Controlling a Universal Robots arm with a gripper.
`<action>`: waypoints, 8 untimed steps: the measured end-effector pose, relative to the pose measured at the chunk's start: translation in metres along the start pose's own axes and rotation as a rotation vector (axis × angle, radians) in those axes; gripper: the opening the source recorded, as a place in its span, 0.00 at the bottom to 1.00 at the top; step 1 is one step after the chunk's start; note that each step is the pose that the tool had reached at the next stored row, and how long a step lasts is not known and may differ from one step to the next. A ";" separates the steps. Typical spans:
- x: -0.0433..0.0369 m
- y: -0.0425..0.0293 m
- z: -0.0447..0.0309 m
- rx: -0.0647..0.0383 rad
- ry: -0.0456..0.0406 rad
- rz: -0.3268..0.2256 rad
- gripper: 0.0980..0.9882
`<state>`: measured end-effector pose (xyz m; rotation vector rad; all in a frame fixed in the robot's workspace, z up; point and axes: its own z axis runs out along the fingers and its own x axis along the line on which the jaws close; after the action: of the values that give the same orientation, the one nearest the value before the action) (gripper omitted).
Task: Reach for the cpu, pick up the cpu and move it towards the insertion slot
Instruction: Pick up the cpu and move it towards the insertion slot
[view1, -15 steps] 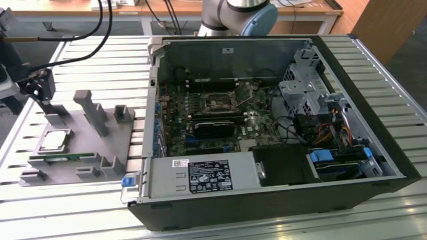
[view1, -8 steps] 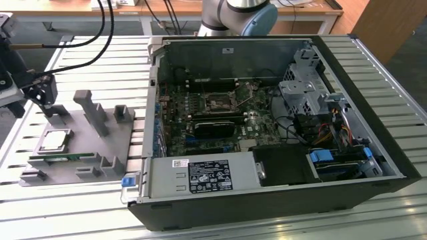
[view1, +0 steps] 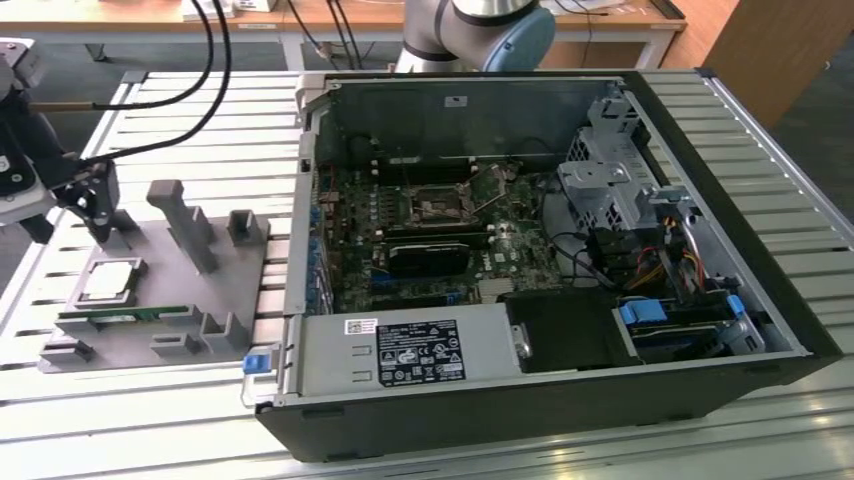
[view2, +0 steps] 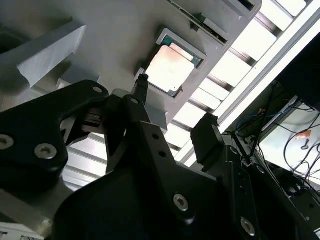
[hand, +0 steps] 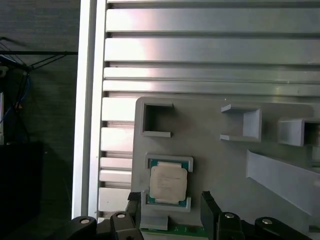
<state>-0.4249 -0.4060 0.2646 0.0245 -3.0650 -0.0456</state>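
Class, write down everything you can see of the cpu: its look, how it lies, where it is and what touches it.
The cpu is a small flat square chip with a pale silver-grey metal top and a narrow greenish border. It lies flat, top up, seated in a shallow framed pocket of the grey fixture plate, on the exterior view's left of the open computer case. Only the pocket touches it. The gripper hangs just above, fingers open to either side, not gripping it.

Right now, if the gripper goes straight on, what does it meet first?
Probably the cpu, seated in the grey holder; the open gripper frames it, though depth is unclear.
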 end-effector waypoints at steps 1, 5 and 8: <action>-0.0001 -0.0001 0.0013 0.000 0.0013 0.000 0.56; -0.0002 -0.0004 0.0076 0.000 0.0037 0.000 0.63; 0.0004 -0.0010 0.0124 0.000 0.0039 0.000 0.63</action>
<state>-0.4263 -0.4066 0.2522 0.0244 -3.0612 -0.0454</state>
